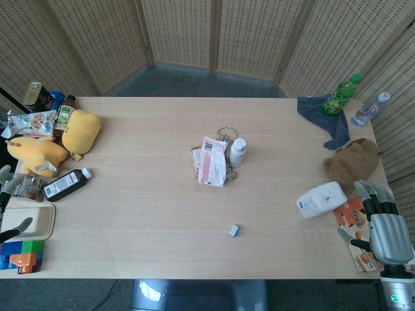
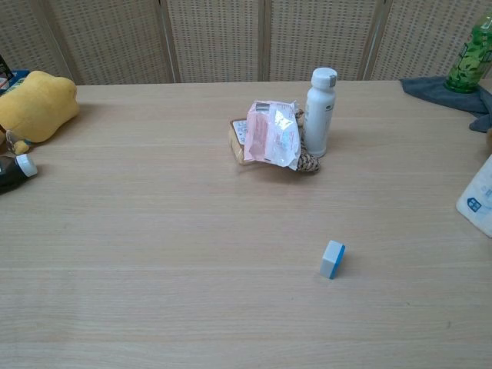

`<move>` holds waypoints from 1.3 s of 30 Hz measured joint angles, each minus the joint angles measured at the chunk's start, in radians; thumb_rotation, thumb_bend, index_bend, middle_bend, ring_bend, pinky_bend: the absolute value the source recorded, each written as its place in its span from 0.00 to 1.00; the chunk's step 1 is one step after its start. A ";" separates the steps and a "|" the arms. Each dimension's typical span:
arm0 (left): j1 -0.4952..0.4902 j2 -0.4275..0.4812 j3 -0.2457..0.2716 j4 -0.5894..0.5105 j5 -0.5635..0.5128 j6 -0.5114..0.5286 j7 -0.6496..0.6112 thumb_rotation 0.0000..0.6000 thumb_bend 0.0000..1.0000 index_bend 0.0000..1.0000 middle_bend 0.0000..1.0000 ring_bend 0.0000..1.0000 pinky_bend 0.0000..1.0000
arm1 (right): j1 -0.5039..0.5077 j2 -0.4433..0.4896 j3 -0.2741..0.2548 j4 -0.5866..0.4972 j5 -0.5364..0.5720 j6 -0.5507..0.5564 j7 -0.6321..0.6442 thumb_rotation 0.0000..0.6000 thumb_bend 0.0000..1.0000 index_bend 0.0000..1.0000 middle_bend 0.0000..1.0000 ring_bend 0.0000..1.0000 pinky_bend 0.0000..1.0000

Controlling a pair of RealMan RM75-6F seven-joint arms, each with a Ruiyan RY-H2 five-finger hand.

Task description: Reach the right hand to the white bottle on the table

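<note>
Right hand [image 1: 389, 227], fingers apart, hovers at four o'clock over the wooden table [image 1: 149, 214]; one white bottle [image 1: 238, 152] stands upright centrally; wicker screens [image 1: 181, 32] behind.

text: none legible | white bottle [image 2: 320, 111] label: too small | pink packet [image 2: 272, 134] print: blurred

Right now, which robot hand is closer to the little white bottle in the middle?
Right. The right hand hovers open at the table's near right corner, past the white packet. The left hand sits at the far left edge, farther from the white bottle.
</note>
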 measured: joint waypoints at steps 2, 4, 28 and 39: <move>-0.001 -0.002 0.001 0.002 0.000 -0.003 0.000 1.00 0.00 0.20 0.00 0.00 0.00 | -0.001 0.002 0.000 0.000 0.001 0.000 0.003 1.00 0.00 0.00 0.00 0.00 0.00; -0.001 -0.004 0.002 0.002 0.002 -0.005 0.005 1.00 0.00 0.20 0.00 0.00 0.00 | -0.002 0.005 -0.001 -0.001 -0.004 0.002 0.008 1.00 0.00 0.00 0.00 0.00 0.00; -0.003 0.028 -0.048 -0.048 -0.085 -0.013 -0.002 1.00 0.00 0.20 0.00 0.00 0.00 | 0.261 -0.086 0.066 0.037 0.134 -0.401 0.044 1.00 0.00 0.00 0.00 0.00 0.00; -0.011 0.004 -0.055 -0.011 -0.115 -0.026 0.029 1.00 0.00 0.20 0.00 0.00 0.00 | 0.456 -0.236 0.181 0.202 0.369 -0.622 0.082 1.00 0.00 0.00 0.00 0.00 0.00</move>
